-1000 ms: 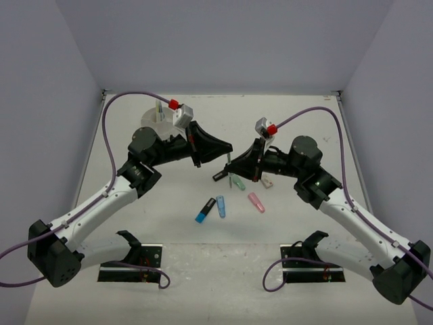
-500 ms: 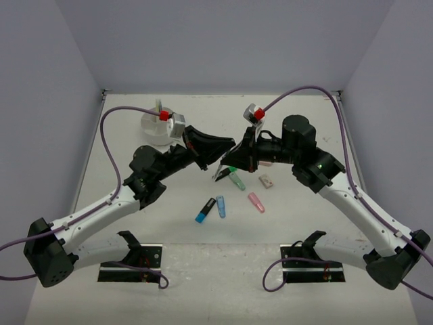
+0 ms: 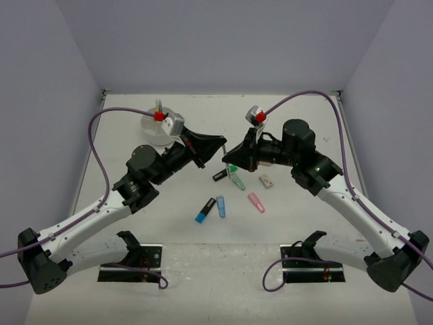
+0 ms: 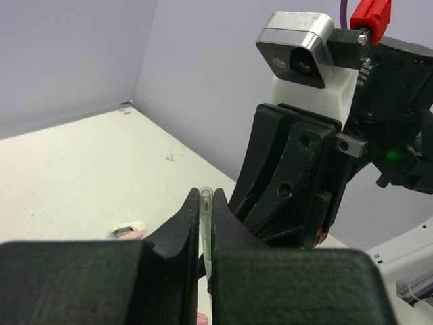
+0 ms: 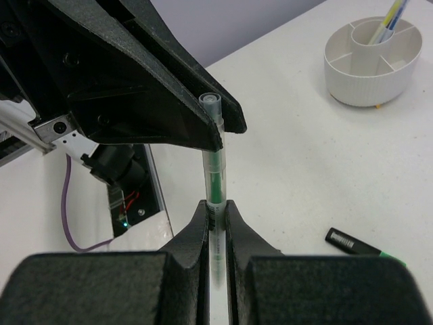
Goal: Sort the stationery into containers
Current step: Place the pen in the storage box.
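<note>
A thin clear pen with green ink (image 5: 215, 169) is held in the air between both grippers. My right gripper (image 5: 215, 206) is shut on its lower part. My left gripper (image 4: 206, 200) is shut on the pen's (image 4: 206, 211) upper end. In the top view the two grippers meet tip to tip, left (image 3: 216, 145) and right (image 3: 233, 154), above the table's middle. The white divided tub (image 3: 154, 126) stands at the back left, behind the left arm. It also shows in the right wrist view (image 5: 369, 64) with a yellow and blue pen (image 5: 390, 16) standing in it.
On the table under the grippers lie a black-capped green highlighter (image 3: 220, 175), a green highlighter (image 3: 237, 180), a tan eraser (image 3: 267, 181), a pink highlighter (image 3: 256, 202) and two blue highlighters (image 3: 204, 211). A pink and white eraser (image 4: 127, 231) shows in the left wrist view.
My right gripper has stayed in the air with the pen. My left gripper has turned a little almost in place and now grips the pen's upper end.
</note>
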{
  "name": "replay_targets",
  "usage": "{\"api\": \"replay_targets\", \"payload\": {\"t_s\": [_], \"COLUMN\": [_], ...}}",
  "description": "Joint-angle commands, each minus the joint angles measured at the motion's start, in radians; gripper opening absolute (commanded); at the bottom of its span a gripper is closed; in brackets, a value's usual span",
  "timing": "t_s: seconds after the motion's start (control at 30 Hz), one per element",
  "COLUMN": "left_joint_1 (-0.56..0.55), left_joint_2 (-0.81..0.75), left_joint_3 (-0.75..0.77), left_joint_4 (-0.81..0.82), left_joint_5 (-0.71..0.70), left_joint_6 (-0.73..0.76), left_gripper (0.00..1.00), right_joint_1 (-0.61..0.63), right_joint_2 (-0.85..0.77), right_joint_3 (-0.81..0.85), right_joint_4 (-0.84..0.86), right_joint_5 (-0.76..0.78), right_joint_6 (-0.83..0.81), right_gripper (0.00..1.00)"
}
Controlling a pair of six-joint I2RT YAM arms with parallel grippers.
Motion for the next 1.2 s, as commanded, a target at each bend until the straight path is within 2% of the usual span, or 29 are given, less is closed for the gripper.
{"api": "replay_targets", "payload": {"t_s": [0.0, 0.1, 0.2, 0.23, 0.33, 0.4, 0.5, 0.57, 0.67, 0.7, 0.77, 0.8, 0.83, 0.97, 1.0, 1.17], "left_joint_1": [-0.015, -0.015, -0.014, -0.014, -0.015, -0.014, -0.014, -0.01, 0.006, 0.042, 0.136, 0.222, 0.232, 0.416, 0.455, 0.58], "left_joint_2": [0.025, 0.024, 0.021, 0.024, 0.033, 0.033, 0.03, 0.041, 0.079, 0.099, 0.148, 0.203, 0.209, 0.401, 0.438, 0.586], "left_joint_3": [0.012, 0.048, 0.099, 0.122, 0.163, 0.174, 0.192, 0.208, 0.214, 0.215, 0.238, 0.278, 0.283, 0.334, 0.351, 0.383], "left_joint_4": [-0.304, -0.335, -0.352, -0.352, -0.383, -0.377, -0.373, -0.371, -0.28, -0.239, -0.162, -0.149, -0.121, 0.202, 0.247, 0.384], "left_joint_5": [-0.001, -0.059, -0.119, -0.138, -0.222, -0.281, -0.421, -0.52, -0.716, -0.764, -0.775, -0.771, -0.774, -0.737, -0.703, -0.555], "left_joint_6": [0.074, 0.082, 0.087, 0.088, 0.089, 0.088, 0.088, 0.125, 0.181, 0.196, 0.225, 0.231, 0.232, 0.524, 0.55, 0.51], "left_gripper": [0.0, 0.0, 0.0, 0.0, 0.0, 0.0, 0.0, 0.0, 0.0, 0.0, 0.0, 0.0, 0.0, 0.0, 0.0, 0.0], "right_joint_1": [-0.034, -0.034, -0.034, -0.034, -0.034, -0.034, -0.034, -0.034, -0.034, -0.034, -0.034, -0.034, -0.034, -0.034, -0.034, -0.033], "right_joint_2": [-0.06, -0.063, -0.065, -0.065, -0.063, -0.062, -0.068, -0.08, -0.123, -0.144, -0.194, -0.209, -0.22, -0.272, -0.279, -0.277], "right_joint_3": [0.033, 0.003, -0.035, -0.047, -0.07, -0.074, -0.1, -0.12, -0.161, -0.18, -0.229, -0.242, -0.254, -0.311, -0.322, -0.323], "right_joint_4": [0.285, 0.301, 0.319, 0.326, 0.338, 0.337, 0.33, 0.318, 0.312, 0.319, 0.343, 0.345, 0.344, 0.338, 0.345, 0.341], "right_joint_5": [0.026, 0.039, 0.036, 0.034, 0.032, 0.035, 0.042, 0.074, 0.139, 0.159, 0.181, 0.193, 0.195, 0.187, 0.184, 0.19], "right_joint_6": [-0.022, -0.021, -0.014, -0.011, -0.002, -0.001, -0.013, -0.017, -0.017, -0.013, -0.001, -0.002, -0.002, 0.008, 0.01, 0.015], "right_gripper": [0.0, 0.02, 0.19, 0.22, 0.44, 0.53, 0.56, 0.62, 0.67, 0.69, 0.73, 0.74, 0.75, 0.78, 0.8, 0.83]}}
